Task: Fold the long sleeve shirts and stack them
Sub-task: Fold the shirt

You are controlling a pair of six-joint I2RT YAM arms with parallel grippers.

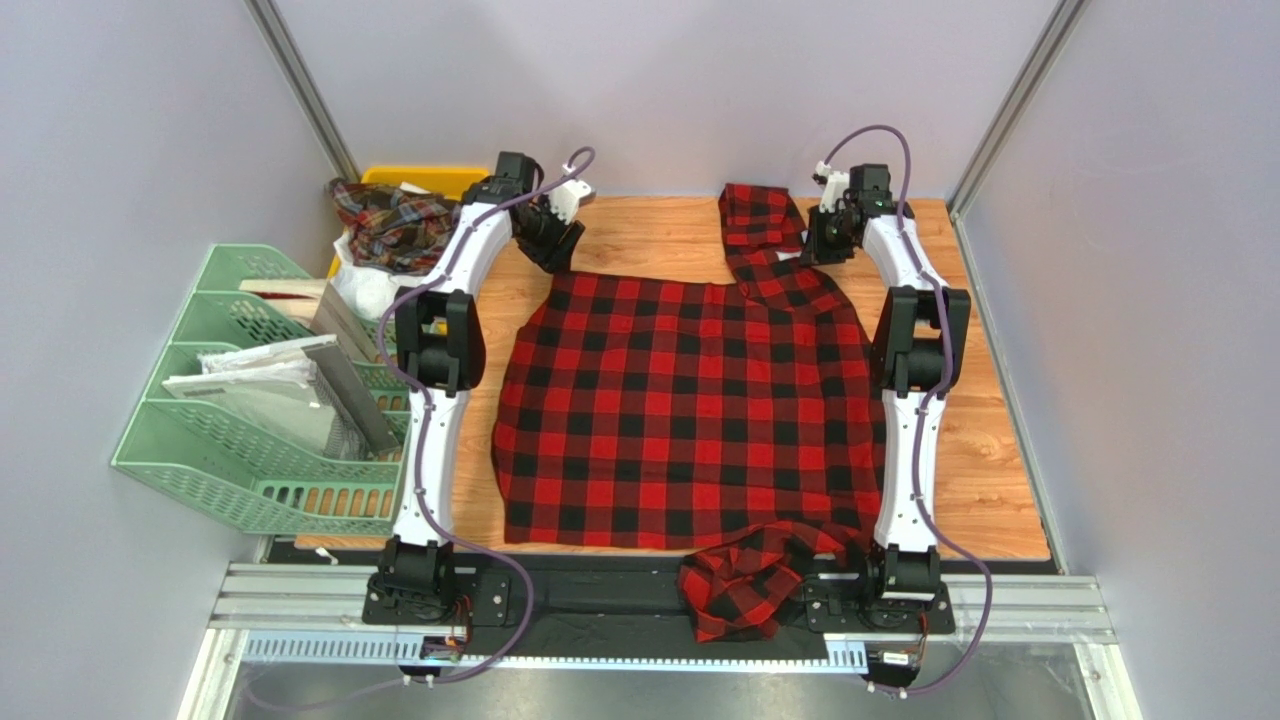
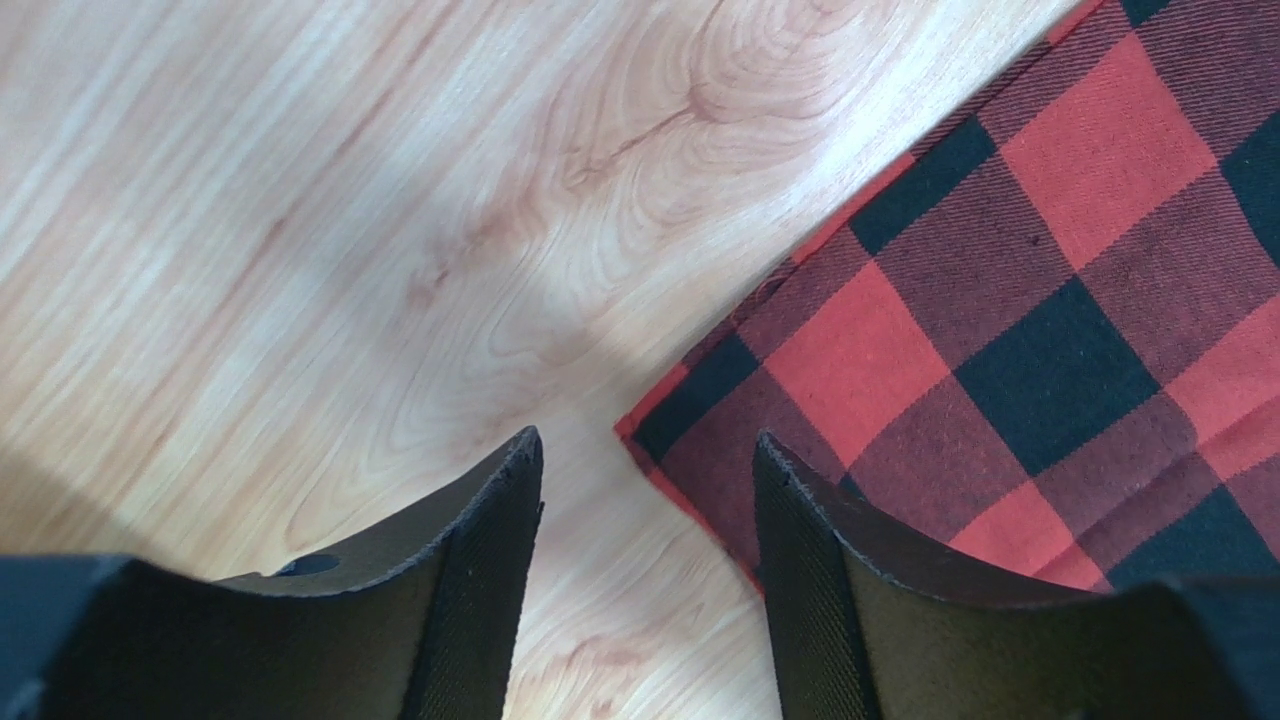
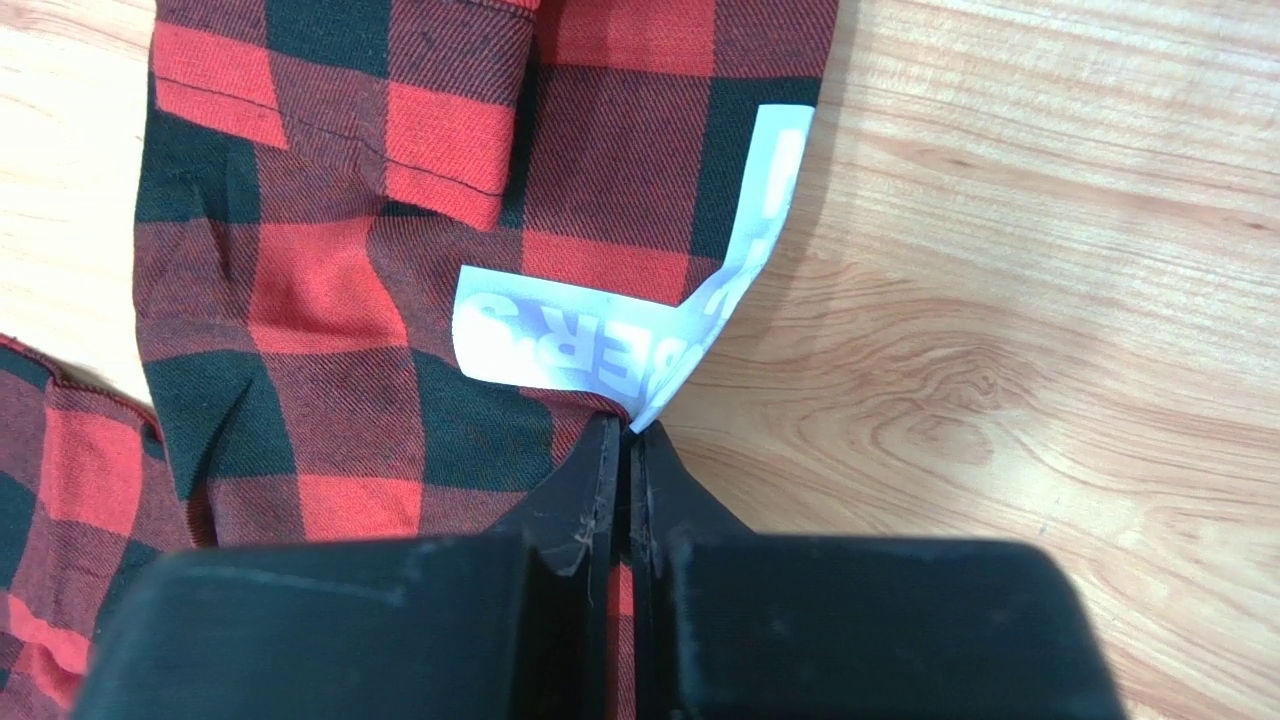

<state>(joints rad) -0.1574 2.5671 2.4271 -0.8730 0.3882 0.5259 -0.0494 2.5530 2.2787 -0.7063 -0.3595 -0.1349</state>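
Red-and-black shirt (image 1: 684, 405) lay flat on table (image 1: 992, 450), unfolded | left gripper (image 2: 643, 450) spread at its far corner | right gripper (image 3: 628, 465) pinched fabric beside white label (image 3: 601, 338) | no fold made, stack not begun

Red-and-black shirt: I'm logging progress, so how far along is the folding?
Done: the red-and-black shirt lies spread flat, unfolded. In hand: right fingers pinch it beside the white label; left fingers open over its corner. Left: every fold, stacking, the darker plaid garment in the yellow bin.
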